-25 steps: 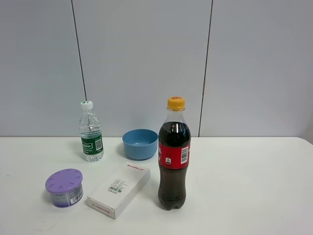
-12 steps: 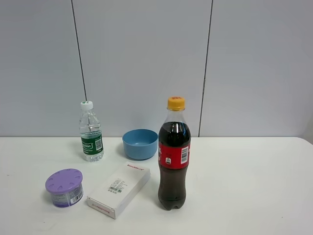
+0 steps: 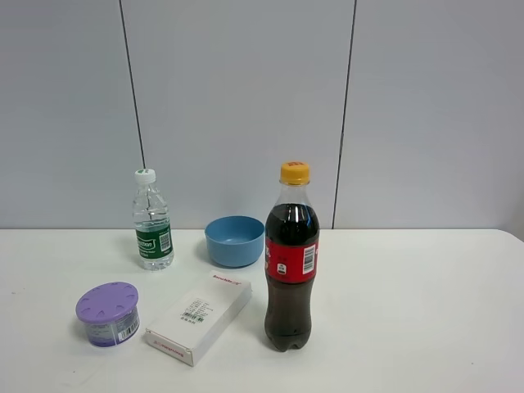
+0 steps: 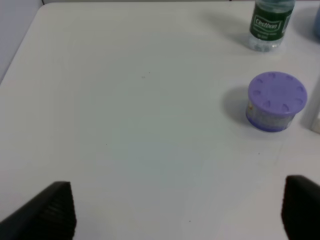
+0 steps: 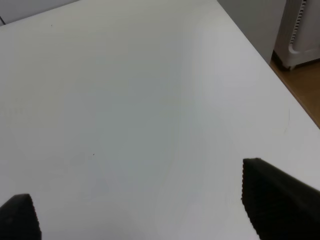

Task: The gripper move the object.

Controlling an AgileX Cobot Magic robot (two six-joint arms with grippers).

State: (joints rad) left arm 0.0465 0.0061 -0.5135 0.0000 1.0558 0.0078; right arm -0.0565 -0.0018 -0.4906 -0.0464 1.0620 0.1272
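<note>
The left gripper [image 4: 175, 210] is spread wide over bare table [image 4: 125, 125]; the object [image 4: 276, 101] sits ahead, untouched.

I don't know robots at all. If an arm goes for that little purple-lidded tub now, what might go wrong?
Three guesses:
1. The white box lies close beside the purple-lidded tub, so a finger of the open left gripper could nudge it.
2. The tub is squat and round; a poor grip might slip off it.
3. The water bottle stands just behind, and the cola bottle is tall; a careless sweep might topple either.
</note>
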